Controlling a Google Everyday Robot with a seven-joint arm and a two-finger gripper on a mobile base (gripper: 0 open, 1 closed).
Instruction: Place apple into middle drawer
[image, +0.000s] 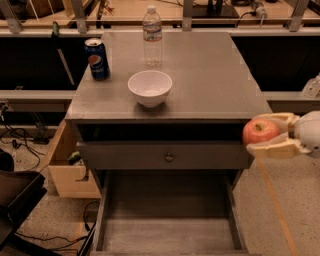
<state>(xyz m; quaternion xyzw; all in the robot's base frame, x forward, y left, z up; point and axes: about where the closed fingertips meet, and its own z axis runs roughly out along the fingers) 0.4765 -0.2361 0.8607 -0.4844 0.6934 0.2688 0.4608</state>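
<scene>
My gripper reaches in from the right edge and is shut on the apple, a red-orange one with a yellowish blush. Its pale fingers sit above and below the fruit. The apple hangs in the air just off the cabinet's right front corner, higher than the knobbed drawer front. The middle drawer is pulled out below, at the bottom of the view. Its plank floor is bare. It lies down and to the left of the apple.
On the grey cabinet top stand a white bowl, a blue Pepsi can and a clear water bottle. A wooden box and cables lie on the floor to the left. A dark chair corner is at lower left.
</scene>
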